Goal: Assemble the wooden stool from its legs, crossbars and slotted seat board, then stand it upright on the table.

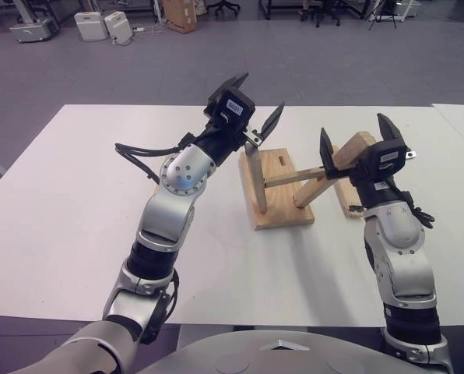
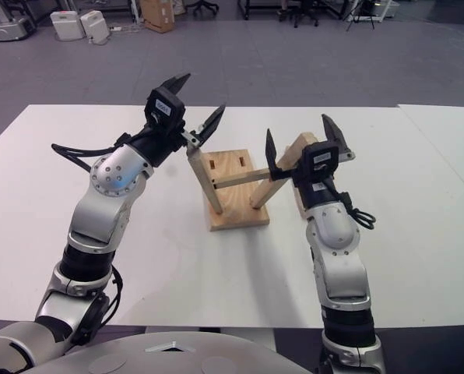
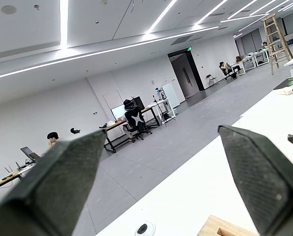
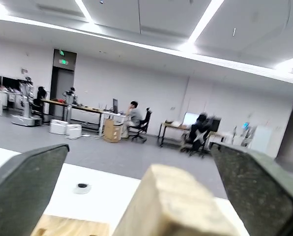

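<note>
Left tool (image 1: pixel 257 100) gapes wide and empty just above the left-hand leg (image 1: pixel 257 183). Right tool (image 1: pixel 353 131), even wider, straddles the right-hand leg (image 1: pixel 347 156) ungripped, probably poised to steady it. Seat board (image 1: pixel 282 212) lies flat on the white worktop (image 1: pixel 76 195), legs up, crossbar (image 1: pixel 294 178) between. Grey floor (image 1: pixel 333 70) and office chairs (image 1: pixel 321 12) behind.
</note>
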Action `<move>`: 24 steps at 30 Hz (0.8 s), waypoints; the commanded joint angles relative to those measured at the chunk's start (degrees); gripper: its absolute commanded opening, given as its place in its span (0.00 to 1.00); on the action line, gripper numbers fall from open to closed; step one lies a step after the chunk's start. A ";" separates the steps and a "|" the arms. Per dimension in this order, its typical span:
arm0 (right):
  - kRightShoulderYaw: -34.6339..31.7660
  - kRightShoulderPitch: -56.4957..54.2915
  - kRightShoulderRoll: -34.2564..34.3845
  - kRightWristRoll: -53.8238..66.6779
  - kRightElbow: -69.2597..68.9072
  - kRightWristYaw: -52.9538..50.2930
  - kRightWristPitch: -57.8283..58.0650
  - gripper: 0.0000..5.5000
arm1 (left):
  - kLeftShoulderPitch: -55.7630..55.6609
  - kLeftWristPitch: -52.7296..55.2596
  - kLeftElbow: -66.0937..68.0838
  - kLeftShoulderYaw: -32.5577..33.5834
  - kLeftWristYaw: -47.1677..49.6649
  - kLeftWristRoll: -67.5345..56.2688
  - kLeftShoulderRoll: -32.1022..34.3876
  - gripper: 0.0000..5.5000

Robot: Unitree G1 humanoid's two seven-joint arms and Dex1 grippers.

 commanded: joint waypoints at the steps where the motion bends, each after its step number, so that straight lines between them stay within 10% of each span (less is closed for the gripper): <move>1: 0.31 1.28 0.10 2.63 5.07 1.08 12.74 0.97 | 1.35 2.45 1.09 -1.12 -1.40 0.15 0.72 0.76; 9: 8.36 3.78 -2.14 2.48 17.36 2.82 36.20 0.97 | 2.87 1.74 1.75 -4.98 -0.75 2.40 0.23 0.76; 24: 10.81 2.89 -6.34 10.25 -1.49 15.56 21.40 0.97 | 10.50 -4.21 6.06 -10.16 4.03 9.80 -1.20 0.76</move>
